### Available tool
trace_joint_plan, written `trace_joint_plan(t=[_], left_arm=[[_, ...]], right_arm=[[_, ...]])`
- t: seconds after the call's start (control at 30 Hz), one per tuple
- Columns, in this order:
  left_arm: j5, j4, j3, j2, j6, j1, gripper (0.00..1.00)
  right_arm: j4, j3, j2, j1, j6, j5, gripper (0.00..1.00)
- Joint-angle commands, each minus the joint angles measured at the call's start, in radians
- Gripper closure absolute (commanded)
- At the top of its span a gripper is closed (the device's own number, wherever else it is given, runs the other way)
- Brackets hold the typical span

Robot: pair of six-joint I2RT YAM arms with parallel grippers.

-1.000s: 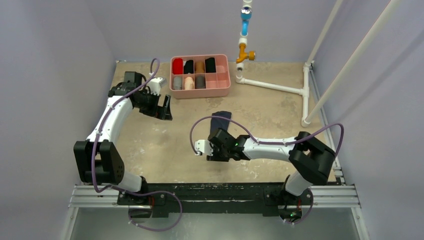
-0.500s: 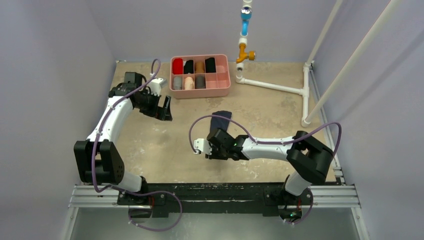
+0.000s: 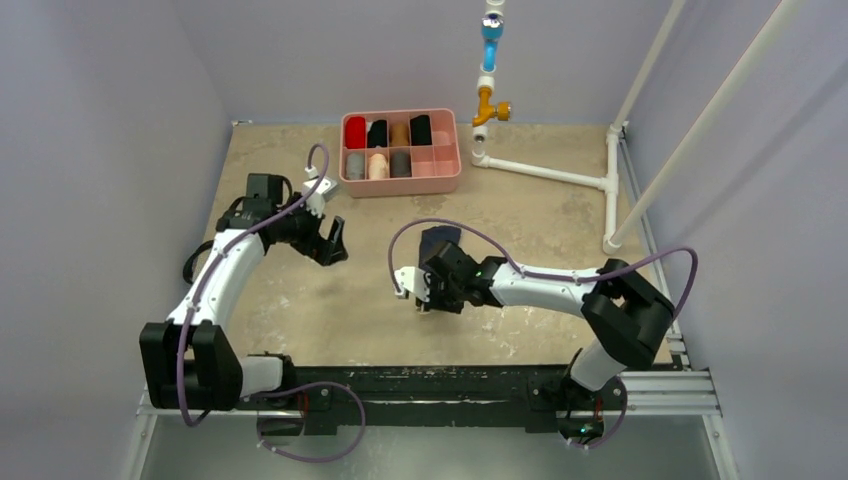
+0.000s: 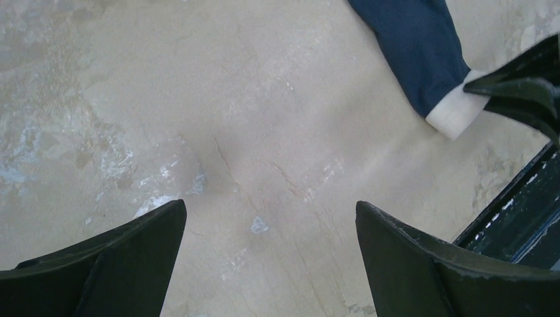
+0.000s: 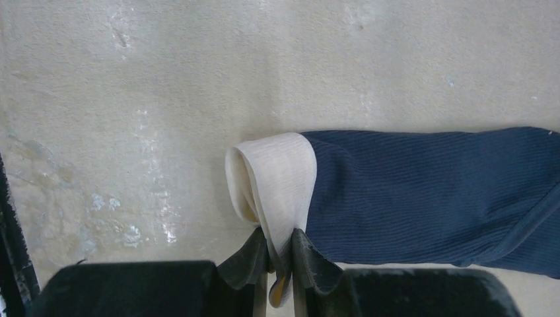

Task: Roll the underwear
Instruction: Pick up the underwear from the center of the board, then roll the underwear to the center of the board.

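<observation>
2 right fingers (image 5: 247,261) pinch the underwear (image 5: 422,191) at its band; left fingers (image 4: 112,264) gape, empty

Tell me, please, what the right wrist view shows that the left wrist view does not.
Only the right wrist view: the cream band's end curled over into a loop. Only the left wrist view: the left gripper, wide open over bare table, holding nothing. Both: the navy underwear lying on the beige table, with the cream band at its end.
</observation>
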Motion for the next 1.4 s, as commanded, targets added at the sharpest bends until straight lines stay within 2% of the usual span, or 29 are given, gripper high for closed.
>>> trace_joint_plan(t=[0.0, 0.17, 0.3, 0.43, 0.57, 0.77, 1.0, 1.13, 1.37], left_arm=[[0.091, 0.146, -0.083, -0.104, 0.043, -0.036, 0.0], [0.102, 0.217, -0.173, -0.205, 0.069, -0.118, 0.01], [0.09, 0.246, -0.219, -0.272, 0.105, -0.198, 0.03], [0.065, 0.261, -0.227, -0.271, 0.141, -0.277, 0.03], [-0.023, 0.292, -0.235, -0.249, 0.2, -0.419, 0.04], [-0.211, 0.36, -0.214, -0.159, 0.306, -0.704, 0.05], [-0.379, 0.497, -0.235, -0.02, 0.403, -0.927, 0.06], [-0.434, 0.575, -0.25, 0.053, 0.435, -1.016, 0.06], [-0.502, 0.684, -0.252, 0.16, 0.464, -1.081, 0.06]], right_arm=[[-0.131, 0.073, 0.0, -0.122, -0.045, -0.252, 1.0], [-0.281, 0.208, 0.124, -0.264, -0.106, -0.479, 1.0], [-0.487, 0.368, 0.289, -0.377, -0.192, -0.654, 1.0], [-0.642, 0.527, 0.453, -0.443, -0.251, -0.78, 1.0], [-0.8, 0.661, 0.588, -0.478, -0.315, -0.863, 1.0], [-0.967, 0.763, 0.694, -0.483, -0.383, -0.928, 1.0], [-1.098, 0.801, 0.794, -0.483, -0.419, -0.977, 1.0], [-1.1, 0.793, 0.82, -0.483, -0.406, -0.967, 0.99], [-1.102, 0.783, 0.842, -0.483, -0.399, -0.954, 0.99]])
